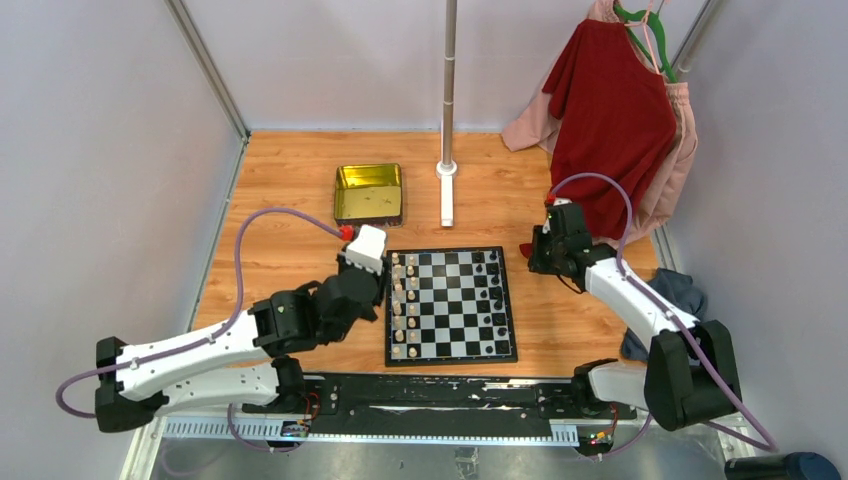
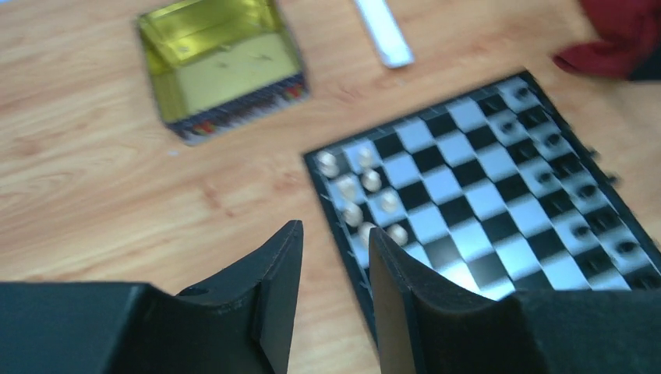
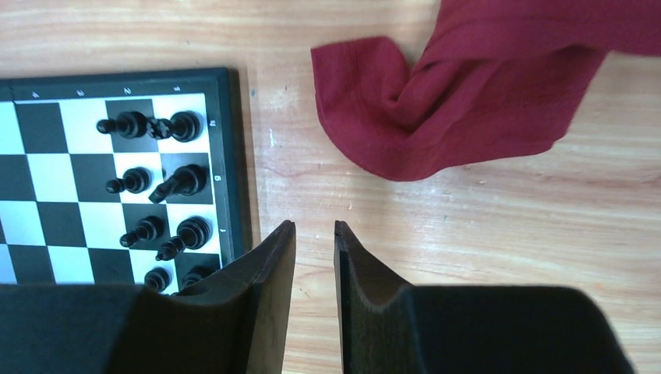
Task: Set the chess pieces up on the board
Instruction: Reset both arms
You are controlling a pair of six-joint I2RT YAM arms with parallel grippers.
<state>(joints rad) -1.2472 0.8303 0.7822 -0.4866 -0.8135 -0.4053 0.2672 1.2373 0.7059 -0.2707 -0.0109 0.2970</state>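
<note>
The board [image 1: 450, 318] lies flat in the middle of the table. Cream chess pieces [image 1: 404, 300] stand in its two left columns and black chess pieces [image 1: 495, 292] in its two right columns. My left gripper [image 1: 378, 272] hangs at the board's left edge. In the left wrist view this left gripper [image 2: 335, 230] is open and empty, with the board [image 2: 468, 187] and cream pieces [image 2: 370, 181] to the right. My right gripper [image 1: 540, 258] is off the board's far right corner. In its wrist view the right gripper [image 3: 313, 224] is open over bare wood, beside black pieces [image 3: 183, 181].
A gold tin [image 1: 368, 192] stands open behind the board's left side. A metal pole [image 1: 448, 90] rises at the back, with a white base strip [image 1: 446, 200]. A red garment [image 1: 610, 120] hangs at the back right, its hem [image 3: 436, 101] on the table. Grey-blue cloth [image 1: 680, 295] lies right.
</note>
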